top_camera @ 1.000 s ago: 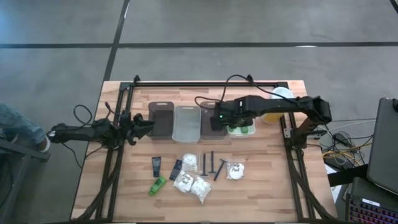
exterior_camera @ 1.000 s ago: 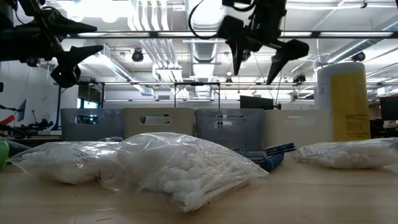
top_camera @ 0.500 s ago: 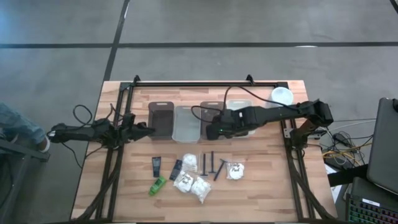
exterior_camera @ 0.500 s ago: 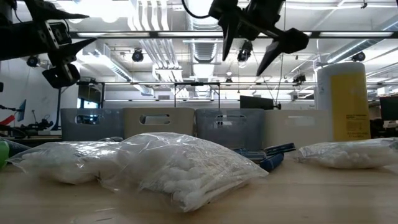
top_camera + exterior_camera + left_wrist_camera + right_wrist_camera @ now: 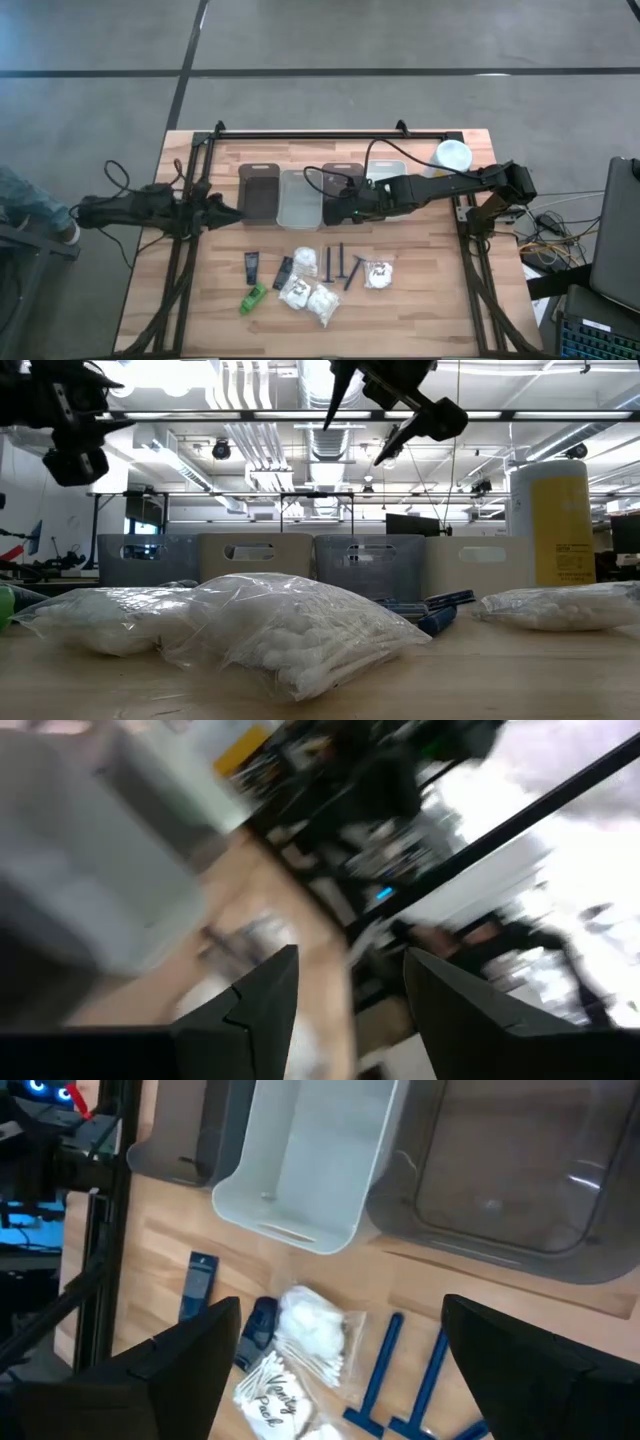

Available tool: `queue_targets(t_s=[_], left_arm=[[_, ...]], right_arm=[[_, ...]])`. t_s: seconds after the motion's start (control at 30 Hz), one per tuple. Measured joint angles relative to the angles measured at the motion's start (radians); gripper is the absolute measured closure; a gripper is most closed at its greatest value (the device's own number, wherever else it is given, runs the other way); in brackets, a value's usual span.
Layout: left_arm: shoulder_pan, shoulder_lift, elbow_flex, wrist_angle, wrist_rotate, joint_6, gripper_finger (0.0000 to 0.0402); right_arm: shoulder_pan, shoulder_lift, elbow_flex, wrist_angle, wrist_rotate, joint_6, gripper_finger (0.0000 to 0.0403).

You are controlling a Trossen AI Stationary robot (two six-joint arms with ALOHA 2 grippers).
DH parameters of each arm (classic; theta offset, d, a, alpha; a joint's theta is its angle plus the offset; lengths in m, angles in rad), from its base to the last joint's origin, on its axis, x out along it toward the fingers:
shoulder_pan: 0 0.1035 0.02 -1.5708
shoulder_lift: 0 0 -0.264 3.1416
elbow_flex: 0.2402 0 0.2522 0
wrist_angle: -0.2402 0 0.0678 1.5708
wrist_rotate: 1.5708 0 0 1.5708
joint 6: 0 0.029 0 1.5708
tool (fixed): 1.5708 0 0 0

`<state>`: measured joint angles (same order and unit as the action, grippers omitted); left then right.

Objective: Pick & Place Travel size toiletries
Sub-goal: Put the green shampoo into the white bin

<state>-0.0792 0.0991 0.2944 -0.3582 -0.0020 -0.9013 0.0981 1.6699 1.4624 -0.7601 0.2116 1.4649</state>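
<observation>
The travel size toiletries lie loose on the wooden table's near middle: two black tubes (image 5: 251,266) (image 5: 283,271), a green bottle (image 5: 253,298), blue razors (image 5: 340,263) (image 5: 380,1370) and white wrapped packets (image 5: 308,296) (image 5: 379,273) (image 5: 305,1325). My right gripper (image 5: 335,208) (image 5: 342,1320) (image 5: 372,418) hangs open high above the near rim of the second dark bin (image 5: 340,183), pointing down at a slant toward the items, nothing between its fingers. My left gripper (image 5: 228,212) (image 5: 350,975) (image 5: 75,430) stands open and empty at the table's left, beside the first dark bin (image 5: 260,190).
A row of bins stands along the table's far half: dark, white (image 5: 299,198) (image 5: 300,1160), dark, clear (image 5: 385,172). A yellow canister with a white lid (image 5: 453,155) (image 5: 552,520) stands at the far right. Black frame rails (image 5: 330,133) border the table.
My right gripper has swung toward the table's left, from over the second dark bin to over its near rim, and has tipped more toward level, staying open. My left gripper has rolled and drawn back a little toward the table's left edge.
</observation>
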Motion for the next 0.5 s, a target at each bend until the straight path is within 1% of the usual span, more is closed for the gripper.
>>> queue_targets(t_s=[0.13, 0.2, 0.37, 0.5], left_arm=[[0.0, 0.082, 0.137, -0.273, -0.015, 0.031, 0.0213], [0.0, 0.13, 0.189, -0.366, -0.016, 0.046, 0.0213], [0.0, 0.244, 0.271, -0.507, -0.016, 0.083, 0.0213], [-0.001, 0.314, 0.312, -0.558, -0.016, 0.093, 0.0213]], right_arm=[[0.002, 0.0, 0.0, 0.007, 0.001, 0.011, 0.0047], [0.003, 0.0, 0.0, 0.013, 0.001, 0.025, 0.0044], [0.011, 0.0, 0.0, 0.045, 0.001, 0.036, 0.005], [0.033, 0.0, 0.0, 0.09, 0.001, 0.057, 0.006]])
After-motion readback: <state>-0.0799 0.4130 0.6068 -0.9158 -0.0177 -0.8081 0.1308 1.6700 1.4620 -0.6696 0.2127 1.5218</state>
